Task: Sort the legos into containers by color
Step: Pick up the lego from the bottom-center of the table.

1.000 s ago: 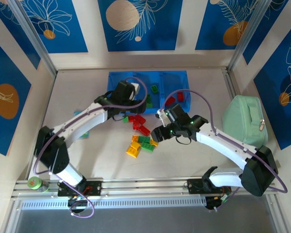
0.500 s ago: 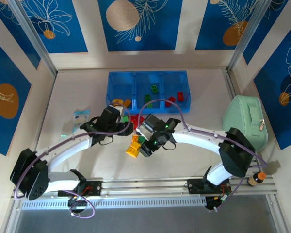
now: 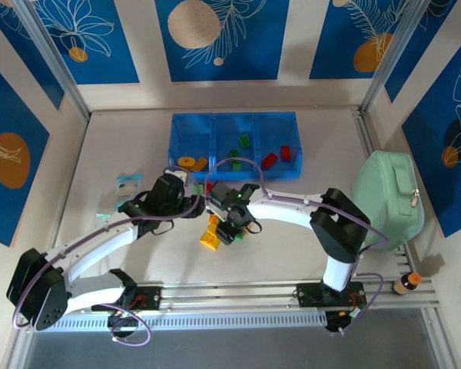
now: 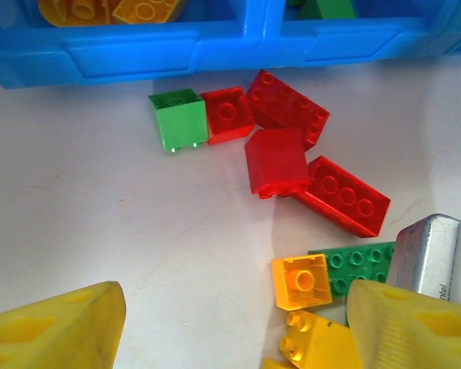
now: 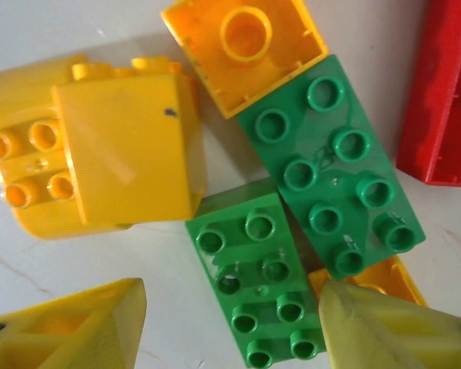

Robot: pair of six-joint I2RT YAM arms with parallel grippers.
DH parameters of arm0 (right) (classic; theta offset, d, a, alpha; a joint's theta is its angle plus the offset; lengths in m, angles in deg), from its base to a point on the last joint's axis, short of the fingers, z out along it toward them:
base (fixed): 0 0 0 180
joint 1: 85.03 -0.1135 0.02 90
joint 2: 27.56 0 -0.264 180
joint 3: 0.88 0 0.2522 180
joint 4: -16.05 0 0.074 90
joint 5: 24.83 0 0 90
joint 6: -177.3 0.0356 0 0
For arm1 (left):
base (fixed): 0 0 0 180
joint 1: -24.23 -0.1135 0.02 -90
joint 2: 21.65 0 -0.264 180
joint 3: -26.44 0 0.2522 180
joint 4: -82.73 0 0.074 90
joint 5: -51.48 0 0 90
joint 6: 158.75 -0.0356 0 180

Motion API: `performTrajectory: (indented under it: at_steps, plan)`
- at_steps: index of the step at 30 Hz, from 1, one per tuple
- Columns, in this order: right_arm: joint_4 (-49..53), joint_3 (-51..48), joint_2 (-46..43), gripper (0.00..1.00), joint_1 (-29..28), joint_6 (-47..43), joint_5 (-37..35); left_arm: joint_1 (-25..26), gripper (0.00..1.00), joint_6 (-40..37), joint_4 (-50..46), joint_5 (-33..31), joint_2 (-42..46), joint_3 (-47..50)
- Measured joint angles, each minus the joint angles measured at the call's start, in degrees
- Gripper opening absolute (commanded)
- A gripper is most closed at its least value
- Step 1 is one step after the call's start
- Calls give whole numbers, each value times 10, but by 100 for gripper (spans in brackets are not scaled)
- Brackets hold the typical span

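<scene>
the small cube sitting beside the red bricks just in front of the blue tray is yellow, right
Not quite. That cube is green, not yellow. The left wrist view shows it beside the red bricks, just in front of the blue tray, as you said.

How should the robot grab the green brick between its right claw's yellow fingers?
From straight above, pinching its two long sides. The green brick lies flat, studs up, under the open right gripper; one long side sits against a neighbouring green brick, leaving little room.
</scene>
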Motion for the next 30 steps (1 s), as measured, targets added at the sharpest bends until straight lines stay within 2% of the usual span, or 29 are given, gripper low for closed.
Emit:
performTrajectory:
  at_steps: [7, 24, 28, 30]
  plan:
    - [13, 1, 9, 62, -7, 2, -33, 0, 76, 0, -4, -6, 6, 1]
    - [6, -2, 24, 57, -19, 11, -35, 0, 76, -4, -6, -11, 10, 4]
    - [6, 1, 31, 47, -19, 14, -37, 0, 76, -5, -6, -14, 14, 8]
    - [8, 1, 35, 47, -19, 16, -36, 0, 76, -6, -7, -15, 14, 9]
